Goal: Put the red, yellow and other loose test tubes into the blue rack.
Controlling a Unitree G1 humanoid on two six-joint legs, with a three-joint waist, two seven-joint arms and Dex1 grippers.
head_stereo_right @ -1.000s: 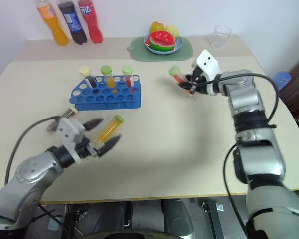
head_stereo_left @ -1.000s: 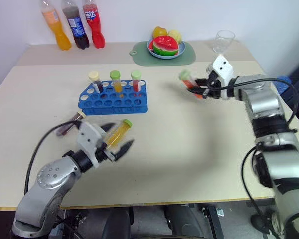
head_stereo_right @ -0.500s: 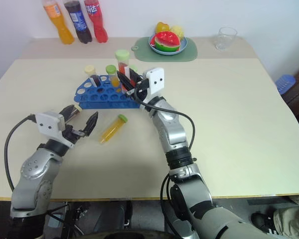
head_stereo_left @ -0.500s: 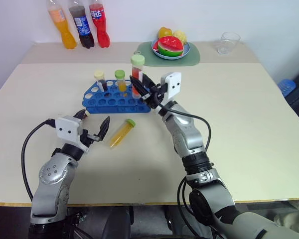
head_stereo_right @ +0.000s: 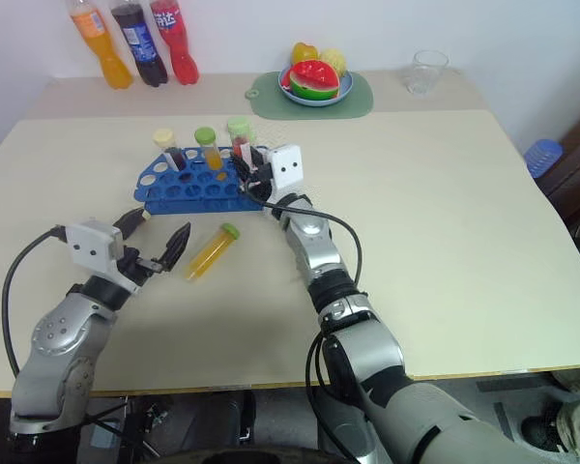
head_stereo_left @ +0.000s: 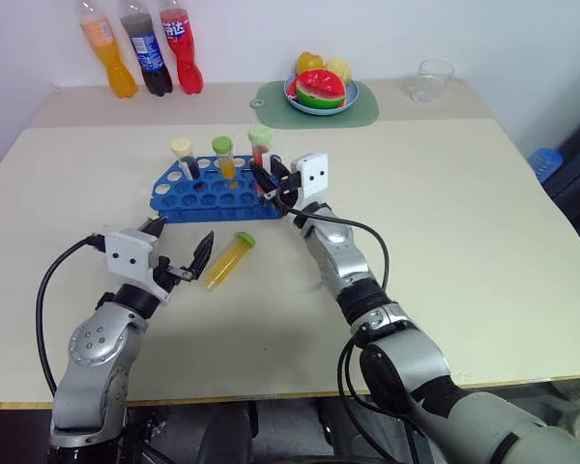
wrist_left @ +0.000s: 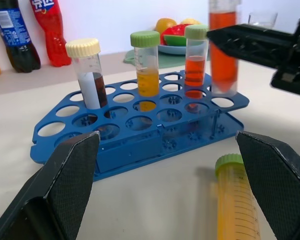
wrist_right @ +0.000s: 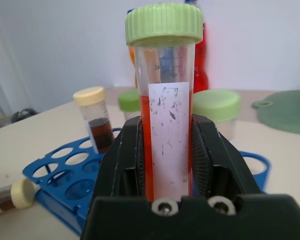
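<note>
While right gripper clamps the red tube upright at the blue rack end, left gripper gapes wide beside yellow tube lying on bench.

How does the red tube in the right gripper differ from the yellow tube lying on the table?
The red tube stands upright, clamped in the right gripper at the blue rack; the yellow tube lies flat, free, beside the open left gripper. One holds red liquid, the other yellow-orange. Both have green caps.

Three soda bottles, a fruit plate on a green mat, a glass.
</note>
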